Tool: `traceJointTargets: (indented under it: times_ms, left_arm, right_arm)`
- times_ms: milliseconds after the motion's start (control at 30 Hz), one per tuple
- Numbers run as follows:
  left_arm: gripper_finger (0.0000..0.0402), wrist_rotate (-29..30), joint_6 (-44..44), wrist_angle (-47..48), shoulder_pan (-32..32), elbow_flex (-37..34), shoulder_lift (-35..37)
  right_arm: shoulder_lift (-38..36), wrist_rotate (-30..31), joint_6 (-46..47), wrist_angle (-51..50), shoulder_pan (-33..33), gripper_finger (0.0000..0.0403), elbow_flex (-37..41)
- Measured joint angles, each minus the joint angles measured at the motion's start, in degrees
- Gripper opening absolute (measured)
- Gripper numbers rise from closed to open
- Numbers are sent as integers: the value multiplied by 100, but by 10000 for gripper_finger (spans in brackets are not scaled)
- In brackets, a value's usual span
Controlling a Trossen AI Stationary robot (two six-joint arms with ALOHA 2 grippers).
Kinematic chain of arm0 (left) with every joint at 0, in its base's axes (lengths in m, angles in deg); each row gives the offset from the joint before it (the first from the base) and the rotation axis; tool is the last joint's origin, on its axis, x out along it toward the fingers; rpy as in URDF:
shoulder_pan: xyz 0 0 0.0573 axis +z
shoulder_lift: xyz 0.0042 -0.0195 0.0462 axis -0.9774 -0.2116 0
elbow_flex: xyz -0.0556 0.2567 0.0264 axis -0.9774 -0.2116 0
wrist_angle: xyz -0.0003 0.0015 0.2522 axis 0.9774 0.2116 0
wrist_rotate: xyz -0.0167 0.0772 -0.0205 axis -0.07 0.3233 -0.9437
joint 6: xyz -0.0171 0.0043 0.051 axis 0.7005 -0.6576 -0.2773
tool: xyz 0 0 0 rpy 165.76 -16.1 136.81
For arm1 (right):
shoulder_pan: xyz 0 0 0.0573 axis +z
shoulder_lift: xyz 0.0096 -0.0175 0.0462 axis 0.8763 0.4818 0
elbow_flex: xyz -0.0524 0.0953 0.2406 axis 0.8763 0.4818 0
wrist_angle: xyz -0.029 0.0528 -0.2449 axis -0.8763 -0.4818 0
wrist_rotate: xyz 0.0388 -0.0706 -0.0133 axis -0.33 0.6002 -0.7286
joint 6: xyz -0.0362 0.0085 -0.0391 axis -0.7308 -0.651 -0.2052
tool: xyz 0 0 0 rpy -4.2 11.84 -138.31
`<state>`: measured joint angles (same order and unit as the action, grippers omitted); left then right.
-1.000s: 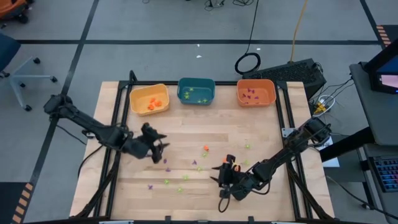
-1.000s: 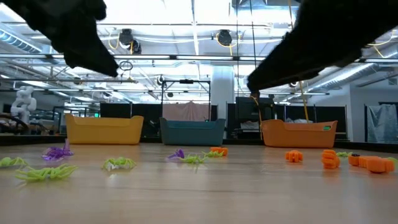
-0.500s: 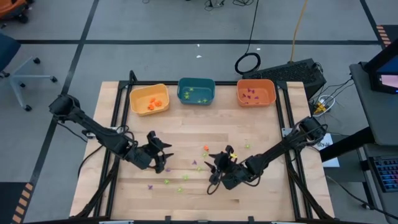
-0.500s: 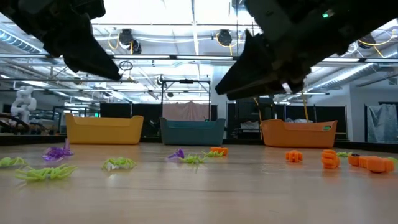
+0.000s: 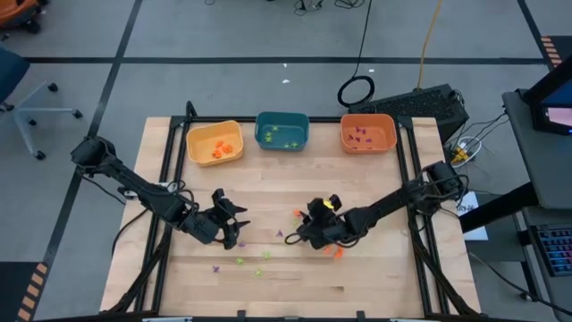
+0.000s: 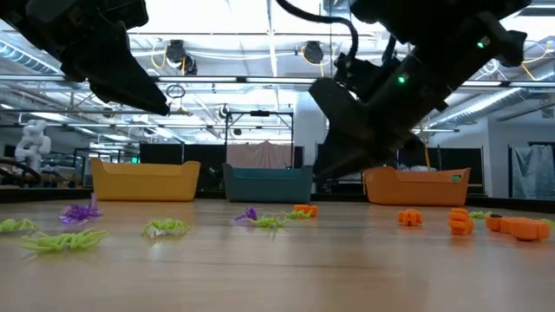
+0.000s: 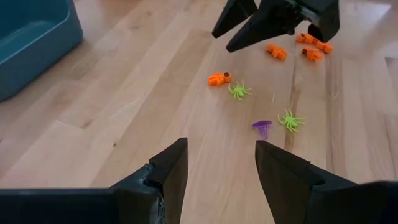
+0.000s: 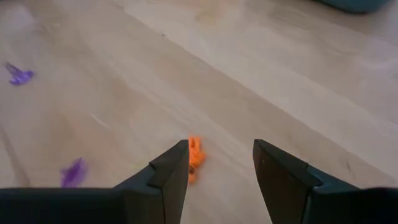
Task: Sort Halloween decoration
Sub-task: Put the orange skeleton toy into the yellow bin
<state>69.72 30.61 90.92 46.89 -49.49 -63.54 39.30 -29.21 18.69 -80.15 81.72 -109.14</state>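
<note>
While orange, green and purple trinkets litter the table, both grippers hover open (holding nothing). Left gripper hangs left of centre; right gripper, mid-table.

Yellow bin, teal bin, orange bin; orange, light-green, purple trinkets on pale wood table; dark arms.

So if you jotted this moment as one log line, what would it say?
left pincer: open, empty, above table | right pincer: open, empty, over orange trinket | yellow, teal, orange bins: partly filled | trinkets still scattered on table
</note>
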Motion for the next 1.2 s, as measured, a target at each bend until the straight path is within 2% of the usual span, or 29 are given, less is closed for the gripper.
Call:
traceJointTargets:
  times_ms: [233,533,800,1200]
  left_arm:
    - [184,2,0,-2,7,0,0]
    - [184,39,-2,-33,7,2,0]
    - [184,44,-7,-33,7,2,0]
    - [184,44,4,-40,7,4,0]
  right_arm:
    - [202,-3,-5,74,69,164,-2]
    - [720,289,-407,1027,69,164,-2]
    - [742,293,-914,1031,93,164,-2]
    - [1109,361,-887,1073,99,163,-2]
